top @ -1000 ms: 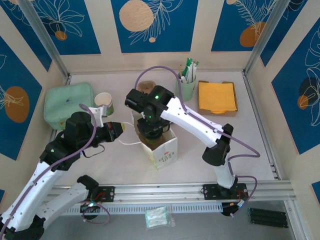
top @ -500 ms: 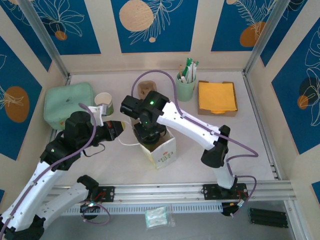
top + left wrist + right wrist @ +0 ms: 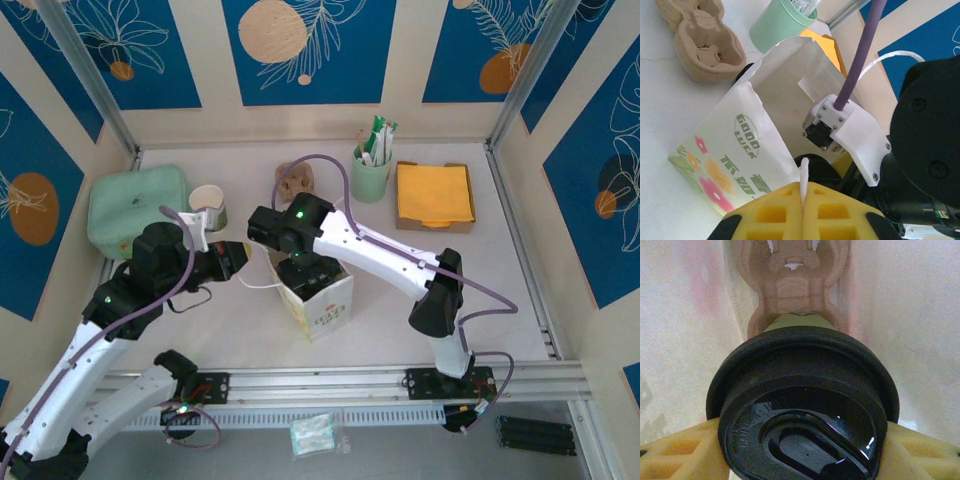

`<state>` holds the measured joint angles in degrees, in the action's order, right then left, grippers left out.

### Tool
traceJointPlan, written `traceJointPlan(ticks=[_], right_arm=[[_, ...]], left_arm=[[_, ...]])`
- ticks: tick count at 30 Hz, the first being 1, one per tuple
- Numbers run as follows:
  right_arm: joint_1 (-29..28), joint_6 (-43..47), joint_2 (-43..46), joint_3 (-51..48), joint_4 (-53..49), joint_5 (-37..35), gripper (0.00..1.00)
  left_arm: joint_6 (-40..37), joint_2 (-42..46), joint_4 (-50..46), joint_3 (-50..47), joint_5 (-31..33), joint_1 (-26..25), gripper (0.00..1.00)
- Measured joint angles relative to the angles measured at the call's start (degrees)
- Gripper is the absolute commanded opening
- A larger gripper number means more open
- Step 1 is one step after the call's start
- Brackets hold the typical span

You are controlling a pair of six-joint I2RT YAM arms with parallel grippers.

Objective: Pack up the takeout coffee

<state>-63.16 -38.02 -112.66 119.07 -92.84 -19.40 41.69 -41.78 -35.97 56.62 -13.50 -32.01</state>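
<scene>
Left wrist: "GOOD LUCK" bag (image 3: pixel 740 145) surrounds the takeout coffee (image 3: pixel 800 405).

**A:** What closes the space in?

**B:** A cream far wall (image 3: pixel 408 70) hung with dark blue rectangular panels (image 3: pixel 330 60) bearing white leaf line-drawings and a tan circle (image 3: pixel 272 30). The left and right walls have the same kind of panels.

**A:** And the corners?

**B:** At the far left is a slanting silver aluminium post (image 3: pixel 88 80). A second silver post (image 3: pixel 534 70) stands at the far right.

**A:** The surface?

**B:** A flat white tabletop (image 3: pixel 500 300), edged on the near side by a long silver metal rail (image 3: pixel 340 380), with a pale slotted strip (image 3: pixel 400 414) just nearer still.

**A:** The light?

**B:** It is even, and the shadows are faint.
</scene>
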Motion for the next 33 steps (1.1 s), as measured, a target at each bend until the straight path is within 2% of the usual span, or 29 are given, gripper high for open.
traceJointPlan(ticks=[10,24,33], right_arm=[[-0.02,-1.90,2.10,-5.62,2.97,2.12,0.56],[0.00,-2.05,2.43,-6.69,6.36,3.87,0.56],[1.14,-2.05,3.48,-13.57,9.75,5.99,0.56]], left_arm=[[0.00,-0.09,0.00,0.00,0.00,0.00,0.00],[0.00,-0.57,0.00,0.00,0.00,0.00,0.00],[0.00,-0.57,0.00,0.00,0.00,0.00,0.00]])
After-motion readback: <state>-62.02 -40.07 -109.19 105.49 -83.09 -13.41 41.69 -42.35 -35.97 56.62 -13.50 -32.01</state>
